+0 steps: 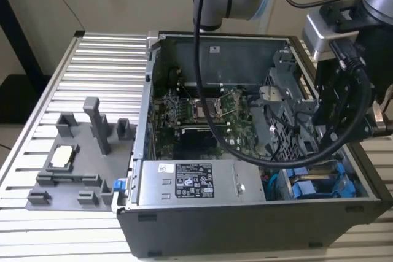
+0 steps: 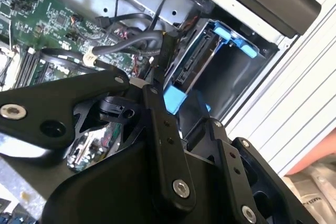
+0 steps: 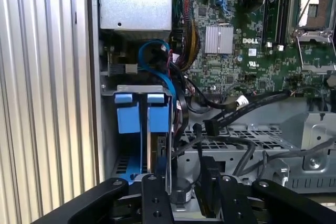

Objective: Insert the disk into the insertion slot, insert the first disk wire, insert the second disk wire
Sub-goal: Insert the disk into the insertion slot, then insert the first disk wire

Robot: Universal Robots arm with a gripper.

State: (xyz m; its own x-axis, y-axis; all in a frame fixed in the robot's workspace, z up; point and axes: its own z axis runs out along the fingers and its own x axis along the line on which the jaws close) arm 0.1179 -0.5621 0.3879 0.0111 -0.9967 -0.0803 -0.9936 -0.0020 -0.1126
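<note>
The disk (image 3: 158,153) stands edge-on in the insertion slot (image 3: 137,90) of the drive cage, its blue carrier tab (image 3: 157,113) beside a second blue tab (image 3: 127,114). In the second wrist view the disk (image 2: 195,61) sits in the blue-framed bay. My gripper (image 3: 181,174) hangs just over the disk's edge. Its black fingers (image 3: 153,195) stand apart and look open, with nothing clearly between them. A black wire connector (image 3: 210,127) on a dark cable lies loose just past one finger. In the exterior view my black wrist body (image 1: 338,96) leans into the case at the exterior view's right, above the blue carriers (image 1: 319,185).
The open computer case (image 1: 147,121) holds a green motherboard (image 1: 202,111) and a grey power-supply box (image 1: 190,182). Black cables (image 3: 247,103) cross the metal cage beside the bay. A grey fixture (image 1: 80,157) stands on the slatted table at the exterior view's left.
</note>
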